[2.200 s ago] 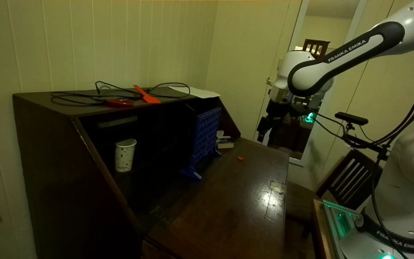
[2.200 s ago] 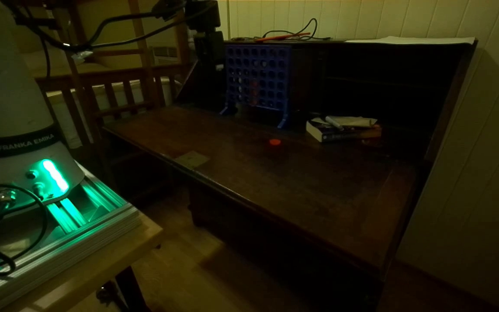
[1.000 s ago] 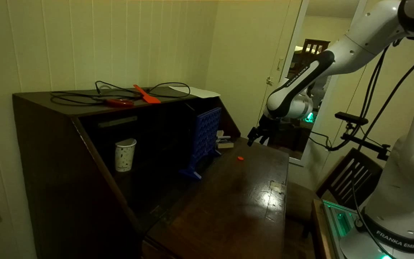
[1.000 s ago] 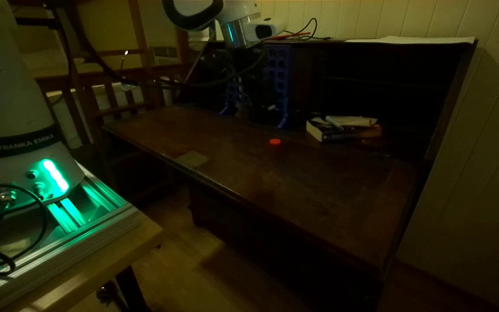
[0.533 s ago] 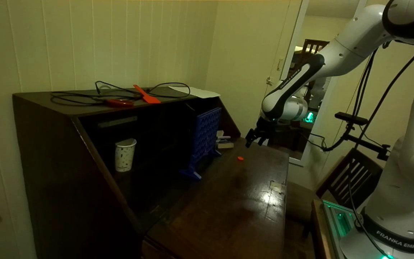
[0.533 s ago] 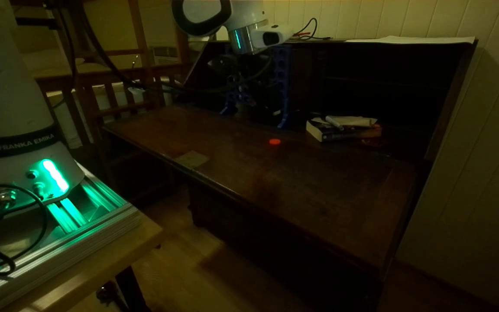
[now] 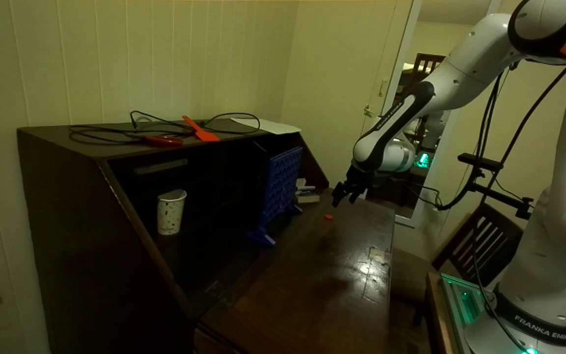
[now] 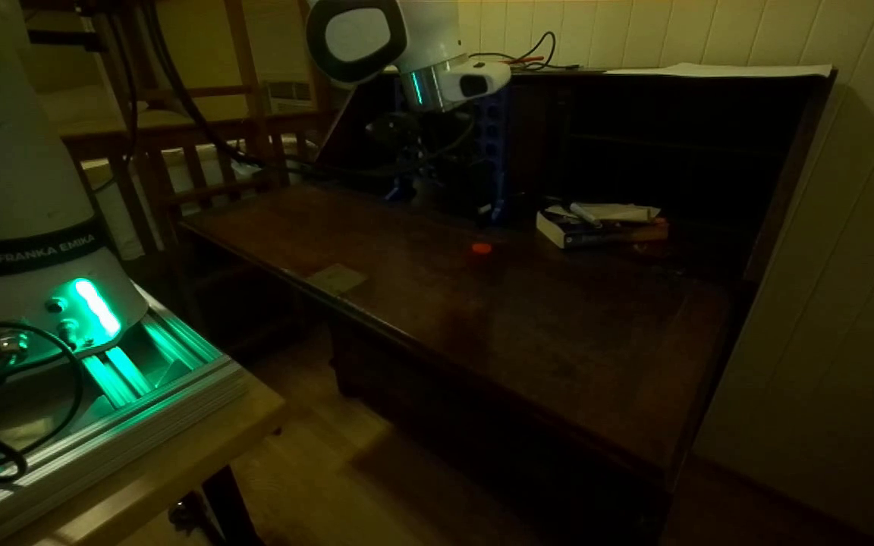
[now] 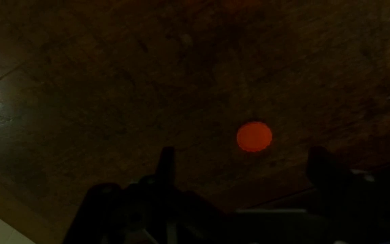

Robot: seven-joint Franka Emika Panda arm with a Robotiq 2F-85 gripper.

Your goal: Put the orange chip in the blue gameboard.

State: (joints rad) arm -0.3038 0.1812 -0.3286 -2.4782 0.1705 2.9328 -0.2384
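Orange chip (image 7: pixel 328 217) lies on the bench (image 7: pixel 302 290) in an exterior view, apart from the upright blue gameboard (image 7: pixel 283 181). In an exterior view, a book (image 8: pixel 608 234) lies nearby. Wrist view: jaws wide, the chip showing just beyond their gap.

The chip (image 9: pixel 254 136) is orange-red, the gameboard (image 7: pixel 283 179) blue, the cup (image 7: pixel 170 215) speckled.

The place looks like a room in a home. Its walls (image 7: pixel 165 59) are pale panelling, the floor (image 8: pixel 308 470) looks wooden, and a tall mirror (image 7: pixel 442 37) and a slatted chair (image 7: pixel 496 241) furnish it. What looks like a slatted wooden bunk bed (image 8: pixel 213 191) stands in the background. An old-looking cabinet (image 7: pixel 62 221) with a worn tabletop (image 7: pixel 307 280) bears household things: a book (image 8: pixel 596 236), a paper cup (image 7: pixel 171 215), a blue gameboard (image 7: pixel 283 178).
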